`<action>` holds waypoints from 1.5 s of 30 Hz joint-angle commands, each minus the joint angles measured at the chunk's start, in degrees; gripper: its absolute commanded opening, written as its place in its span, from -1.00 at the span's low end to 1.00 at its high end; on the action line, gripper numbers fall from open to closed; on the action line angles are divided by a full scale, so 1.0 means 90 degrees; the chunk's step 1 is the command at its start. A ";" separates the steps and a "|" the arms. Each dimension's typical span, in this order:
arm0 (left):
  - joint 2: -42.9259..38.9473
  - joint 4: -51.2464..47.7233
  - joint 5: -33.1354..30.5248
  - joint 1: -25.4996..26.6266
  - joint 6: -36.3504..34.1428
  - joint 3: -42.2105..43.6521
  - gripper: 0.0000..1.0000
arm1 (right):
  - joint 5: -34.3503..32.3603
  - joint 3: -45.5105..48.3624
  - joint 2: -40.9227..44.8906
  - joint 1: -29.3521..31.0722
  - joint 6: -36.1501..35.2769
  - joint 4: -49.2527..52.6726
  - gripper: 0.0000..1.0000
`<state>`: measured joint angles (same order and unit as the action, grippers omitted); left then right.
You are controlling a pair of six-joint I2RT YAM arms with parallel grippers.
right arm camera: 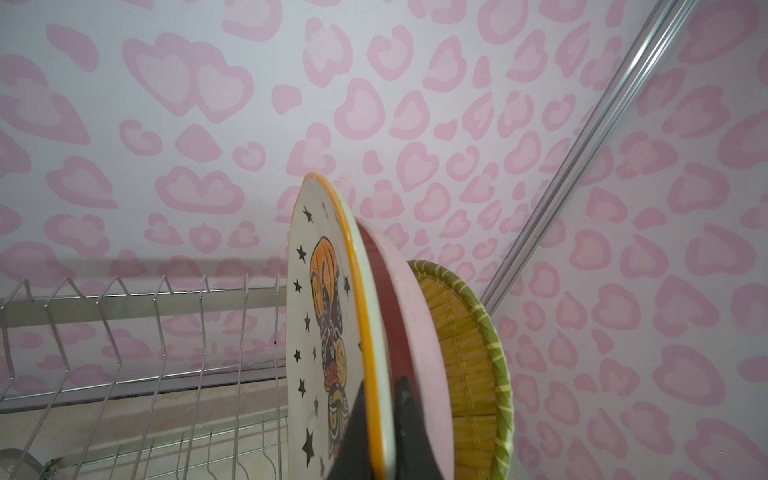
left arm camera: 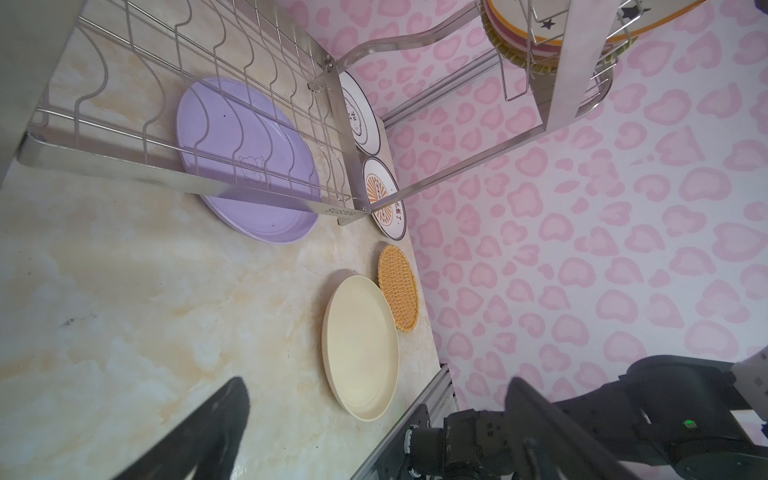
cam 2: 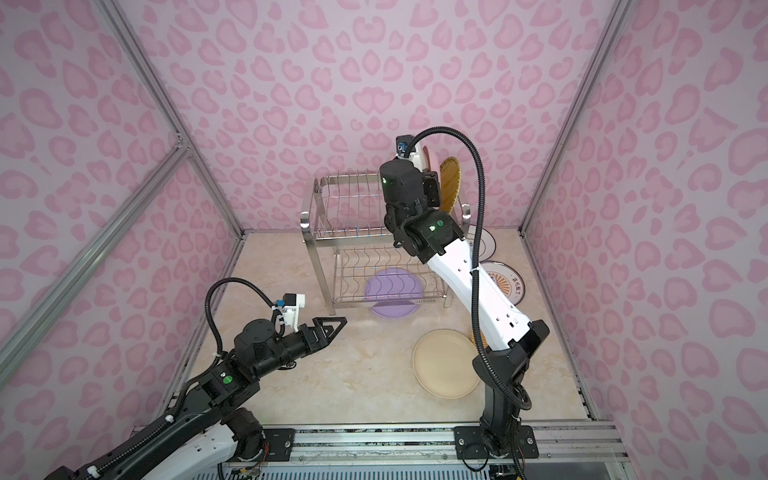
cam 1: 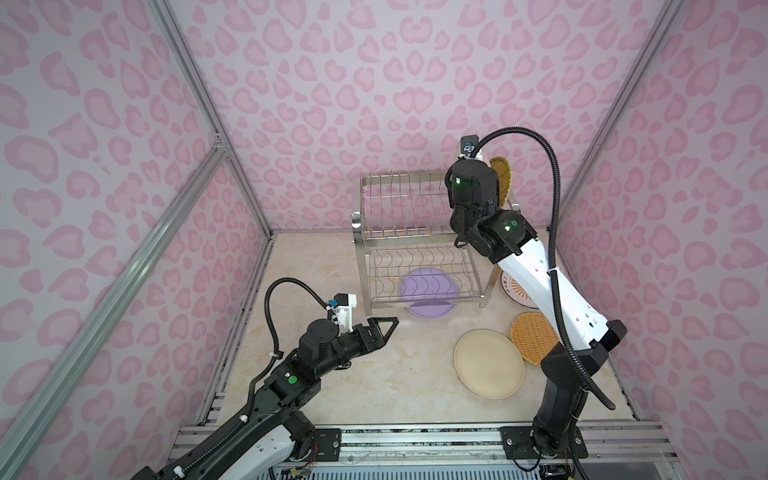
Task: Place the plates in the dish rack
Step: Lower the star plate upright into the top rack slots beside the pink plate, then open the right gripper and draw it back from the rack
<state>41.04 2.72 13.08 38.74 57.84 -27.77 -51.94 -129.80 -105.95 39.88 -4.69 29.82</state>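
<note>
We see the right pincer raised, pinching the star plate in the dish rack beside the pink plate; left pincer spread.

We're counting two wicker plates, two printed white plates, one lilac plate, one cream plate, one pink plate and one starred plate, making eight, plus one wire rack and two robot arms.

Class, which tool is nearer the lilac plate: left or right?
Left. The left tool hovers open and low, just front-left of the lilac plate. The right tool is high at the rack's top tier, shut on the star plate.
</note>
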 commanded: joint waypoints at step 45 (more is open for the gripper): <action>0.0420 0.0461 0.0249 0.0002 -0.0051 -0.0034 0.95 | 0.1518 -0.0152 0.1223 0.0491 0.0370 0.0407 0.84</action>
<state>44.18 4.49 14.15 38.74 57.87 -27.77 -42.22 -131.13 -95.85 44.36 -3.05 31.73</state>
